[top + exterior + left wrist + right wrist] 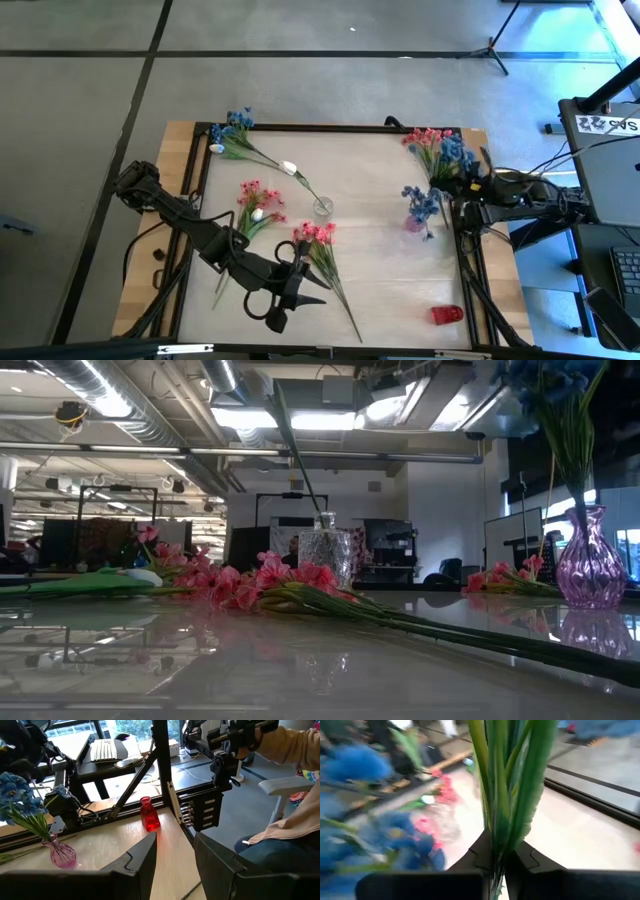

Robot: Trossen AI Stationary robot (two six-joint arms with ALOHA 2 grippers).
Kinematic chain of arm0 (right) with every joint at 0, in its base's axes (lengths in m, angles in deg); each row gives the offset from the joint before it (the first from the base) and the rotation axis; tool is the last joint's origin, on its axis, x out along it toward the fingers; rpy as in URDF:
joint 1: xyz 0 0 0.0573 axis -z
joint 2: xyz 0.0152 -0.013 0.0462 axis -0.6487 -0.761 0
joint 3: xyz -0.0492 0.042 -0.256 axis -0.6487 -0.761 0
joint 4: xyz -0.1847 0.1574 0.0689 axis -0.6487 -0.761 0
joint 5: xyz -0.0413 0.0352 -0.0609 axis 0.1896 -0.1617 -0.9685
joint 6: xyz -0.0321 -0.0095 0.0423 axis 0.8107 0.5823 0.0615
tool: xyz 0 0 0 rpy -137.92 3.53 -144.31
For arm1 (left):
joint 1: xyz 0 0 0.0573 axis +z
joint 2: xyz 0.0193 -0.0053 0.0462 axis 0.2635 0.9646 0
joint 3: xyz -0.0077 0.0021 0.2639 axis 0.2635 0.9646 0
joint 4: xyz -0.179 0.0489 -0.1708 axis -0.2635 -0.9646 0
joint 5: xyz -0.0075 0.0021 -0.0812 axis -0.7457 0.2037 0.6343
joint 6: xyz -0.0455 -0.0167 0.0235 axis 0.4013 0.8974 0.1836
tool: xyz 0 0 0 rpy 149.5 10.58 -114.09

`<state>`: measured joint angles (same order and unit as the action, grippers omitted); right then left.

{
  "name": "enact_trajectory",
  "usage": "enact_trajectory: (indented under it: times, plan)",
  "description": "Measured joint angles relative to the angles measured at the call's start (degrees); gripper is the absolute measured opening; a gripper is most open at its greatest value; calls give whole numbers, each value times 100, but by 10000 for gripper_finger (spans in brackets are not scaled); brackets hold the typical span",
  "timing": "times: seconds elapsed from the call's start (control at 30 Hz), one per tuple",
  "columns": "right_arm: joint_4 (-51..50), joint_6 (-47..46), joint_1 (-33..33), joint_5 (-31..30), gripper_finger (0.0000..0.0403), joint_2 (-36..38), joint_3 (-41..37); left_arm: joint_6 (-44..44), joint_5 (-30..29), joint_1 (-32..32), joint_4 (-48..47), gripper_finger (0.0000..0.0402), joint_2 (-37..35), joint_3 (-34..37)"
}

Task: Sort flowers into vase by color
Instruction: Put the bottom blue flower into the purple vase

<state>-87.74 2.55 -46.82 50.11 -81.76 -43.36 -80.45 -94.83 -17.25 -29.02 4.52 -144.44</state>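
The right gripper is being seen from above at the table's right edge, clamped on a blue flower sprig just beside the pink vase, in which blue flowers are standing. The left gripper is being held over the pink flowers near the front, its fingers apart and nothing between them. A white bud is leaning in the clear vase.

At table height, pink flowers are lying before the clear vase.

From the left wrist, a red vase is being shown beyond the parted fingers.

From the right wrist, green stems are being pinched between the fingers.
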Motion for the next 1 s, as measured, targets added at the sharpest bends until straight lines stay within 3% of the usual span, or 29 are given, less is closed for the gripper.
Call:
enact_trajectory:
  times: [0.53, 1.0]
  plan:
    - [-154, -771, 0, -480, 26, -218, -161, 114, -2, -28, -141, 128, -2, 0]
    - [50, -722, 0, 121, 30, -216, -315, 117, -2, -28, -138, 128, -2, 0]
